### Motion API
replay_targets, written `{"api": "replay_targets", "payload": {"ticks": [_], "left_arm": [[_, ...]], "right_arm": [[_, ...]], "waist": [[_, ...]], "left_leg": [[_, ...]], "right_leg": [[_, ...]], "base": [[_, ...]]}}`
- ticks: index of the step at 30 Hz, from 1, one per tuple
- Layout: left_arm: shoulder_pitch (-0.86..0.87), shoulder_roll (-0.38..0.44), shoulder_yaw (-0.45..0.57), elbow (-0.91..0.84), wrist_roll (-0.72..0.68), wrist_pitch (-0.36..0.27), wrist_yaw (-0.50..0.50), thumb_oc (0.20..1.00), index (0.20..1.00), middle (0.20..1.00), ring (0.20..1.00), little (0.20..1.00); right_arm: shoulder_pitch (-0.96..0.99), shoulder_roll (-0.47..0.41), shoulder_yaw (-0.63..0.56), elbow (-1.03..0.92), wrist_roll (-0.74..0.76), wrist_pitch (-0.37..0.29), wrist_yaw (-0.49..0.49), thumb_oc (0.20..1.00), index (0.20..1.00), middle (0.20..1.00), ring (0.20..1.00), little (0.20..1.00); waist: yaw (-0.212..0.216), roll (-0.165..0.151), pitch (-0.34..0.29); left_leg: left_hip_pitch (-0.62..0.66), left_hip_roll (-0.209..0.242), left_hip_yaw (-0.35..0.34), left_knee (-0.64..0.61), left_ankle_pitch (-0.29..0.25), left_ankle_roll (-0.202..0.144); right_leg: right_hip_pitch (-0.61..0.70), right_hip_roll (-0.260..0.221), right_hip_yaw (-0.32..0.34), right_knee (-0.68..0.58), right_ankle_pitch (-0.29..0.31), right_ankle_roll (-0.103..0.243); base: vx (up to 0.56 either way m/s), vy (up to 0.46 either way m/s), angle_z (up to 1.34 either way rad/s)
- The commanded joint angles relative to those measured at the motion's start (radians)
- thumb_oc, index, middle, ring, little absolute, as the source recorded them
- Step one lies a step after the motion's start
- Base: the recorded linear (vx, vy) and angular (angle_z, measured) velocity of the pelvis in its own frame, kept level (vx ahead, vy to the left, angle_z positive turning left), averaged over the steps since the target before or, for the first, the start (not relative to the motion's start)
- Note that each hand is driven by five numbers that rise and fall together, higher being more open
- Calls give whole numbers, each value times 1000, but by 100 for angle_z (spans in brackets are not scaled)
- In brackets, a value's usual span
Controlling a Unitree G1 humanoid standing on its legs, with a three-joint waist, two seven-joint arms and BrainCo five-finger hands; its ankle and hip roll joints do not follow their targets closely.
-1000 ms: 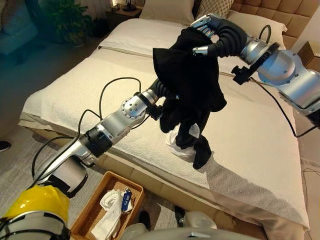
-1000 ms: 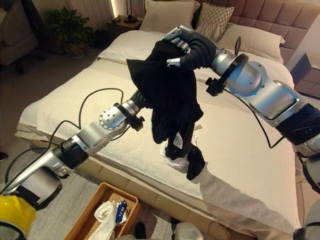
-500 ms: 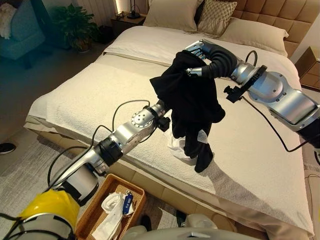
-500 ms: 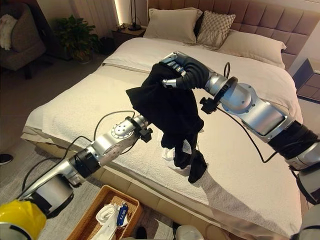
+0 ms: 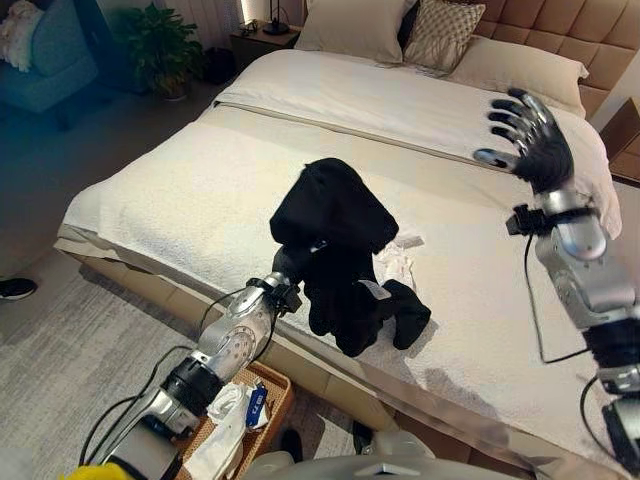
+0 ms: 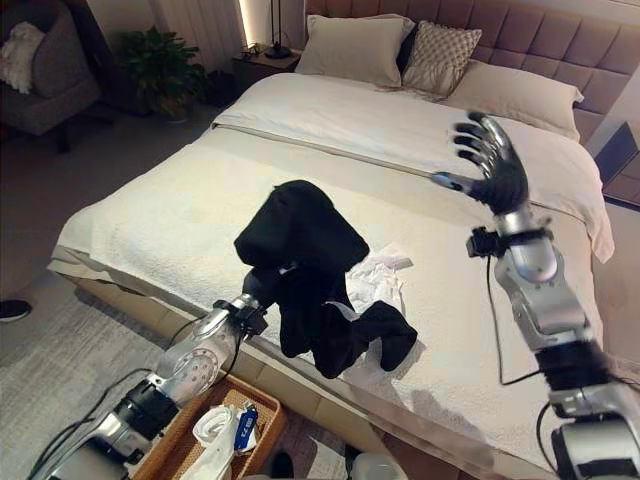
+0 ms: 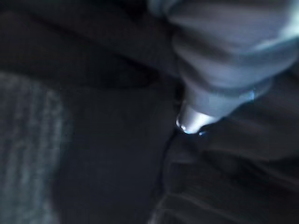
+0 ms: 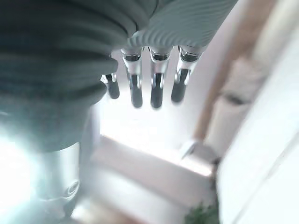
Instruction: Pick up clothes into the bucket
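A black garment (image 5: 335, 215) is draped over the end of my left arm, above the near edge of the bed (image 5: 190, 190). Its lower folds hang down and rest on the bedcover. My left hand (image 7: 219, 70) is buried in the dark cloth, its fingers hidden. My right hand (image 5: 535, 145) is raised high over the right side of the bed, open with fingers (image 8: 156, 88) spread and nothing in it. A wicker basket (image 5: 278, 383) with white clothes (image 5: 225, 410) in it stands on the floor below my left arm.
A crumpled white cloth (image 5: 395, 262) lies on the bed just right of the black garment. Pillows (image 5: 350, 25) line the headboard. A potted plant (image 5: 160, 45) and an armchair (image 5: 40, 60) stand at the far left. A person's shoe (image 5: 10, 290) is on the floor.
My right hand has let go of the black garment, opened and swung away to the right. The garment has dropped lower on my left arm, nearer the bed's edge.
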Motion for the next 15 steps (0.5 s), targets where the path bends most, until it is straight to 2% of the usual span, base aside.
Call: {"api": "replay_targets", "payload": {"ticks": [1,6,7,9,10,13,14,15], "left_arm": [[-62,2,87,-149,-58,-89,-53,200,200,200,200,200],[-44,-8,211,-247,-81,-142,-44,200,200,200,200,200],[-42,-10,261,-281,-81,-170,-29,200,200,200,200,200],[-42,-7,279,-298,-82,-182,-19,200,200,200,200,200],[-46,6,326,-351,-94,-219,-3,200,200,200,200,200],[-46,23,374,-391,-91,-249,17,200,200,200,200,200],[-38,25,436,-425,-54,-300,56,200,200,200,200,200],[-32,37,472,-441,-25,-321,78,200,200,200,200,200]], "right_arm": [[6,11,-60,-3,-83,-40,-19,1000,1000,1000,1000,1000],[162,64,-134,66,-327,8,-46,1000,1000,1000,1000,1000],[220,104,-144,109,-375,26,-46,1000,1000,1000,1000,1000],[236,131,-139,148,-369,25,-49,1000,1000,1000,1000,1000],[273,180,-131,251,-358,31,-49,1000,1000,1000,1000,1000],[299,216,-115,315,-371,33,-54,1000,1000,1000,1000,1000],[329,262,-103,416,-365,38,-56,1000,1000,1000,1000,1000],[341,280,-90,471,-370,43,-57,1000,1000,1000,1000,1000]], "waist": [[20,-28,-16],[18,-21,-14],[18,-18,-11],[17,-17,-10],[19,-13,-6],[20,-11,-2],[24,-8,2],[26,-8,5]], "left_leg": [[-37,22,-30,81,-84,-34],[-41,16,-44,84,-88,-31],[-41,14,-48,86,-90,-29],[-41,13,-50,88,-91,-29],[-43,11,-55,91,-93,-28],[-47,9,-59,95,-94,-28],[-48,8,-63,98,-95,-29],[-50,7,-65,99,-96,-30]], "right_leg": [[4,-81,-9,41,-33,81],[0,-83,-10,50,-41,78],[1,-84,-12,53,-44,77],[1,-85,-13,54,-46,77],[2,-86,-15,56,-47,76],[-1,-86,-15,60,-50,75],[-1,-87,-18,62,-51,74],[-1,-87,-19,63,-52,74]], "base": [[9,10,10],[20,5,5],[22,1,6],[13,4,7],[1,9,5],[3,6,8],[0,4,9],[0,4,7]]}}
